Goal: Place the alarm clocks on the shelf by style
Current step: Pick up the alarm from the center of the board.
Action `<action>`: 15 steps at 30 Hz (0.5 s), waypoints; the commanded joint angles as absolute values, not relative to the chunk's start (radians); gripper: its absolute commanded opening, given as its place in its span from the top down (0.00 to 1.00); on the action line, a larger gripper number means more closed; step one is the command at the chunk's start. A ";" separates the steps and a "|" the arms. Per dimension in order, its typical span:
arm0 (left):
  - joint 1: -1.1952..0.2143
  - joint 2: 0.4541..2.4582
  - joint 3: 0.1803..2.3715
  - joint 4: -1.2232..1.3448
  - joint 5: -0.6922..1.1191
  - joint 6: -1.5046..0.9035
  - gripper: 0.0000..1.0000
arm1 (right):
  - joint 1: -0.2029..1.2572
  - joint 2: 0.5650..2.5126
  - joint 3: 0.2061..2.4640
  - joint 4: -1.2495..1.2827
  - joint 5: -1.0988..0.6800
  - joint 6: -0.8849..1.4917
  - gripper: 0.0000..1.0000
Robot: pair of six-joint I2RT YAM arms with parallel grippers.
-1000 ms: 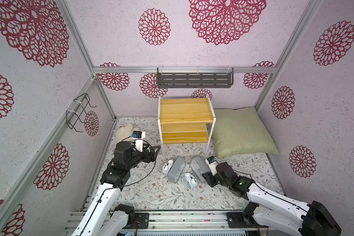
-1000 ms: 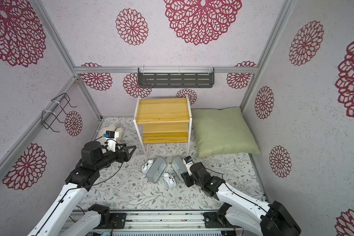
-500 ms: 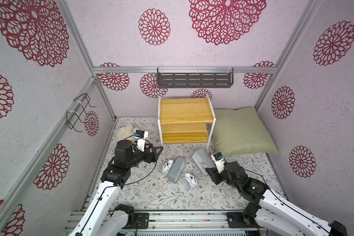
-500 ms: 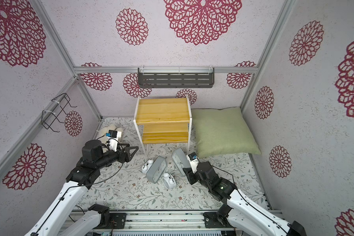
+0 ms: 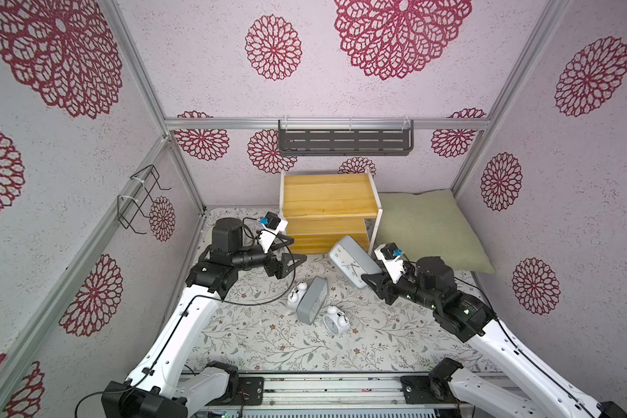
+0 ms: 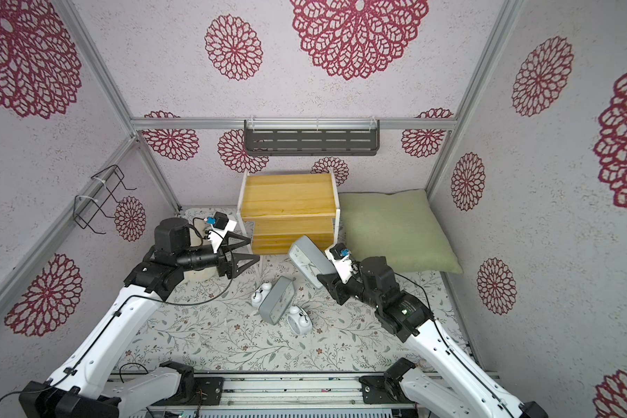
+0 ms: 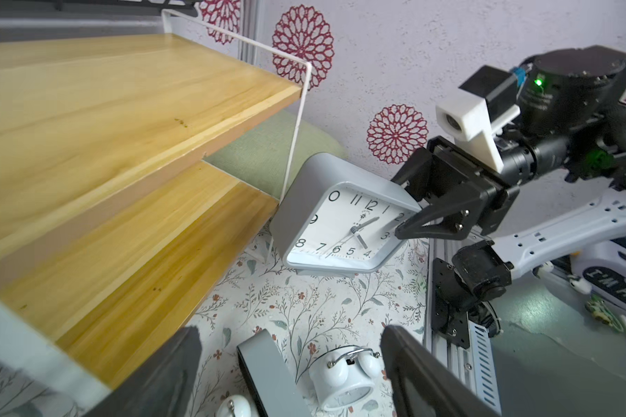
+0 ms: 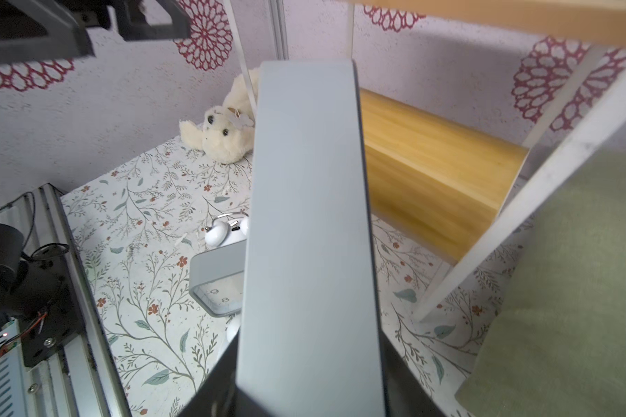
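Top views are showing the right gripper (image 5: pixel 371 280) pinching one grey clock (image 5: pixel 353 266) by its edge and holding it tilted off the floral mat (image 5: pixel 268 336), just in front of the right front leg of the shelf (image 5: pixel 328 197); both shelf boards are bare. The second grey clock (image 6: pixel 276 301) is lying on the mat near its centre, with one white twin-bell clock (image 6: pixel 260 291) touching its left side and the other twin-bell clock (image 6: pixel 299 319) just off its near right side. The left gripper (image 6: pixel 245 251) is hovering with jaws spread and empty off the shelf's left front corner. Left wrist view is showing the held grey clock (image 7: pixel 344 224) face-out, its back corner close to the thin white shelf leg (image 7: pixel 291 144), with one finger (image 7: pixel 427 224) lying across the dial. Right wrist view is showing the clock's grey side (image 8: pixel 309 234) filling the centre, the lower board (image 8: pixel 434 173) lying beyond it, and a plush toy (image 8: pixel 225 133) at the mat's far left corner. To do this step well, the clock should likely be lifted clear of the leg, levelled upright, and set well onto one board, leaving room beside it for its grey twin.
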State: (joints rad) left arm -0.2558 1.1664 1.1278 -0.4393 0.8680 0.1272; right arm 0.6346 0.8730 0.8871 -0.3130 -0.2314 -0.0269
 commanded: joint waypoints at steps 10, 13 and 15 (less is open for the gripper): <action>-0.314 1.319 1.322 -0.797 0.935 0.614 0.09 | 0.620 1.063 1.117 -0.385 -0.562 -0.263 0.84; -0.315 1.351 1.355 -0.859 0.967 0.653 0.10 | 0.621 1.080 1.142 -0.410 -0.597 -0.294 0.84; -0.319 1.372 1.374 -0.904 0.986 0.680 0.13 | 0.621 1.091 1.159 -0.432 -0.620 -0.314 0.84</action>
